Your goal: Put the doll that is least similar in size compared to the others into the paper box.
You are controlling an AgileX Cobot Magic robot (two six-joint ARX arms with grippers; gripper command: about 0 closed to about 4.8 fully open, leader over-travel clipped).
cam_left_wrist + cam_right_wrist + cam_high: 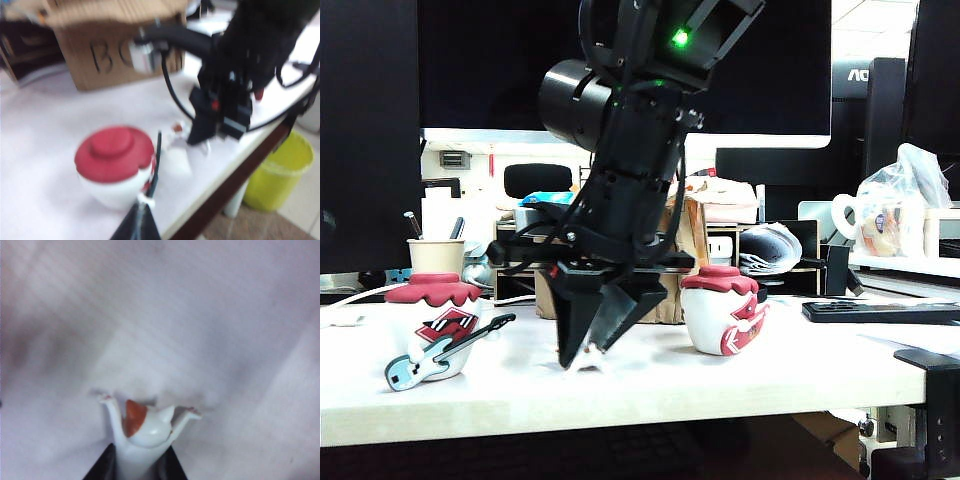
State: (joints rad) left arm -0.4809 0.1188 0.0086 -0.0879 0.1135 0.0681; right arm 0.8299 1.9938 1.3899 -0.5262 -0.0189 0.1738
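The doll point(142, 430), tiny and white with an orange-red patch and thin raised limbs, sits pinched between the black fingers of my right gripper point(137, 462). In the exterior view that gripper point(586, 352) points down at mid-table, with the doll point(594, 363) showing white at its tips, right at the tabletop. The paper box point(100, 55), brown with "BOX" handwritten on it, stands behind the arm point(667, 303). My left gripper point(141, 216) hangs shut and empty near the guitar doll point(116, 165); it is out of the exterior view.
A large red-capped doll with a blue guitar point(440, 325) stands on the left and one with a red mouth point(725, 310) on the right. A black flat device point(880, 312) lies at far right. A yellow bin point(277, 172) stands below the table edge.
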